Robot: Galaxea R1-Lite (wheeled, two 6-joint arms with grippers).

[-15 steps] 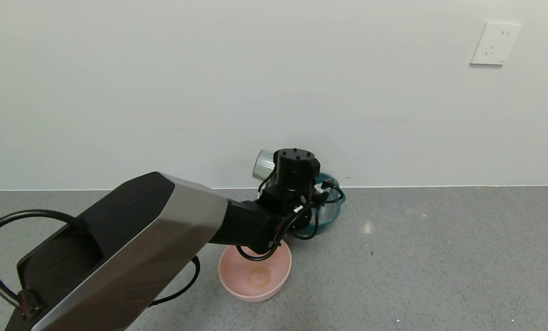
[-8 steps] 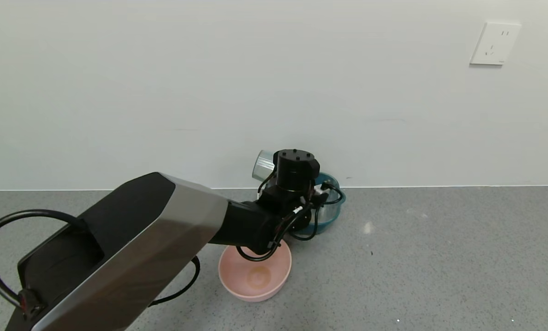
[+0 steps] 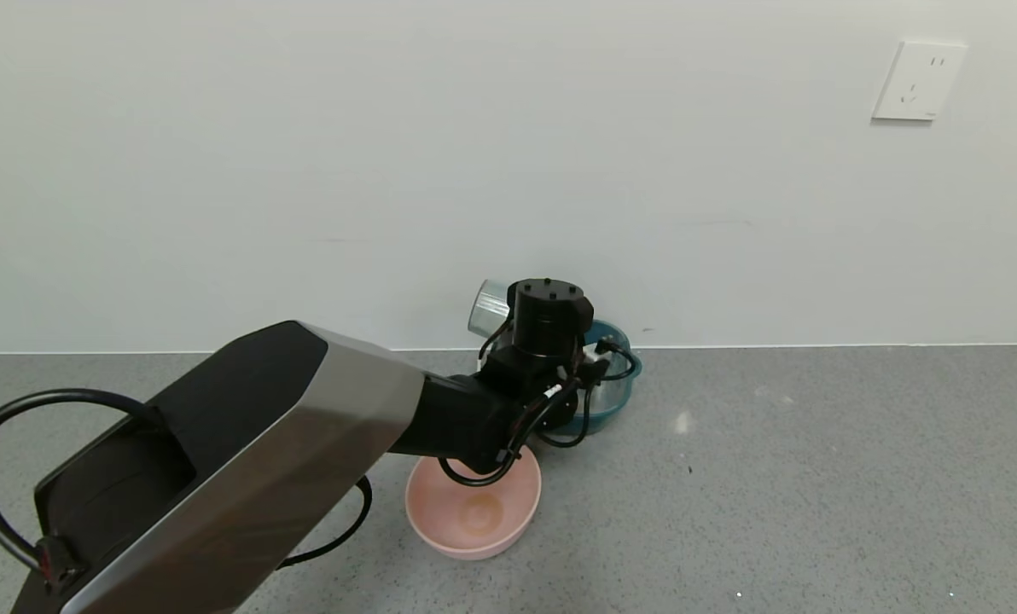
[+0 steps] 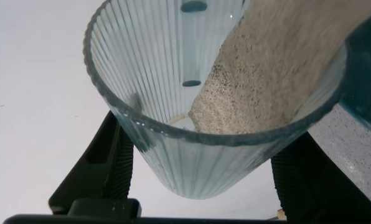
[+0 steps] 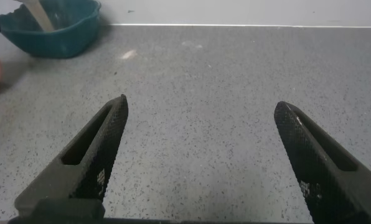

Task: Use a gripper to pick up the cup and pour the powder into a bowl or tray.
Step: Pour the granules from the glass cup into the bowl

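Pouring is the step you are doing now: your left gripper (image 3: 532,358) is holding the small clear ribbed plastic cup (image 3: 489,307) tipped on its side at the far end of the grey speckled table top, close to the white wall (image 3: 304,153), with its jaws clamped on either side of the cup's ribbed wall, as the left wrist view shows. The cup is lying nearly level, its base pointing left and its mouth turned right toward the teal-blue square dish with rounded corners (image 3: 619,401), which is sitting just beyond and right of the gripper. Inside the cup (image 4: 210,106) you are seeing a thick mass of speckled beige powder, so much of it is still to pour out; a pale streak of it is showing in the teal dish (image 5: 51,31) from the right wrist view. To finish well, be keeping the cup's lip over the dish's inside, rolling the wrist slowly further and pausing so clinging dust falls. Avoid drifting nearer, since the round pink plastic bowl (image 3: 473,512) is sitting just this side of the arm. Your right gripper (image 5: 204,155) is idling with jaws wide apart, raised over bare table top, well right of both dishes.
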